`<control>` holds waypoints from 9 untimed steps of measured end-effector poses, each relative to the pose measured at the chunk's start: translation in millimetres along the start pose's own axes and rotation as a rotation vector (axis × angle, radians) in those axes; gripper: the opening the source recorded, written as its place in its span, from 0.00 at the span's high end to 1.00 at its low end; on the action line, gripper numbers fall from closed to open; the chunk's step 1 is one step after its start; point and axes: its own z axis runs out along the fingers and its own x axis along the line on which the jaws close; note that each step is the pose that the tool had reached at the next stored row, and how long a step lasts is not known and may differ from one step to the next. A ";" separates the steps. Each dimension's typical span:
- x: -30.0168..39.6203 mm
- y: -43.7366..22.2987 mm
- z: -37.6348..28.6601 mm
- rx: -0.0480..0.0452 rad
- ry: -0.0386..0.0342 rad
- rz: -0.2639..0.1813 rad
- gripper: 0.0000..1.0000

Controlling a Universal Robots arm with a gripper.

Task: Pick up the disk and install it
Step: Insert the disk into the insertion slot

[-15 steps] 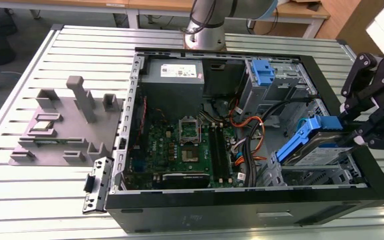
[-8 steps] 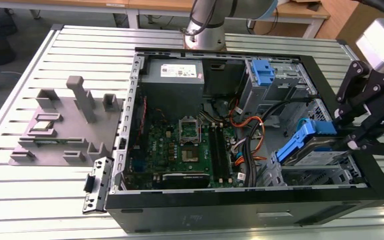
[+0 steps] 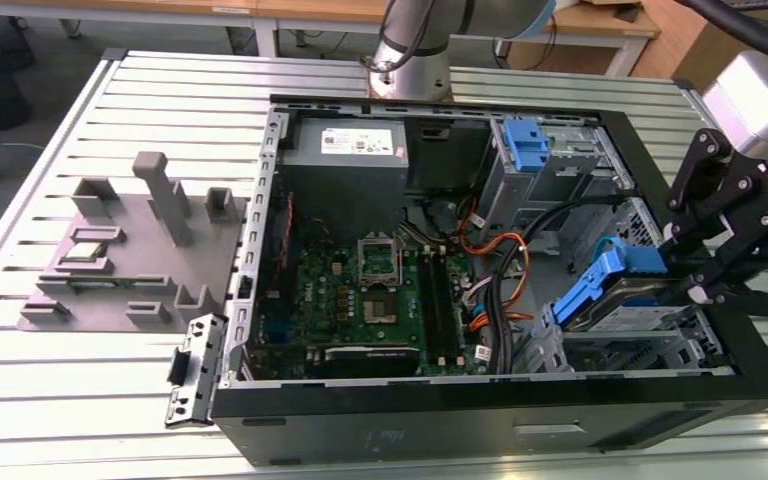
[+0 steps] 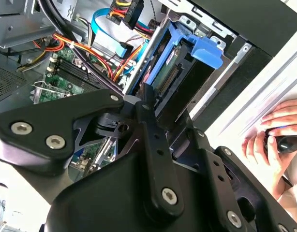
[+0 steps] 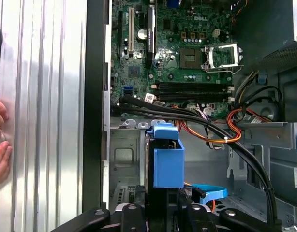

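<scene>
Exterior view, the gripper (image 3: 688, 275) clamps the disk (image 3: 631, 305), tilted over the drive bay (image 3: 651, 348) at the exterior view's right; second wrist view, its long axis runs straight out from the jaws; first wrist view, blue rail (image 5: 168, 162) aimed bay-ward.

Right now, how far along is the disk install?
Done: the disk is picked up, held in the gripper. In hand: it sits tilted, one end raised, at the drive cage on the exterior view's right of the computer case. Left: it is not yet seated flat in the cage.
</scene>
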 end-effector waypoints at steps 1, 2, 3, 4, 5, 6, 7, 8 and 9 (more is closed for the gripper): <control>0.0 0.0 0.1 0.0000 -0.0001 0.000 0.65; 0.0 0.0 0.1 0.0000 0.0001 0.000 0.64; 0.0 0.0 0.1 0.0000 0.0000 0.000 0.58; 0.0 0.0 0.0 0.0000 0.0003 0.000 0.58; 0.0 0.0 0.1 0.0000 0.0004 0.000 0.58; 0.0 0.0 0.1 -0.0001 0.0004 0.000 0.52; 0.0 0.0 0.0 0.0000 0.0006 0.000 0.52; 0.0 0.0 0.0 0.0000 0.0007 0.000 0.52; 0.0 0.0 0.0 0.0000 0.0008 0.000 0.52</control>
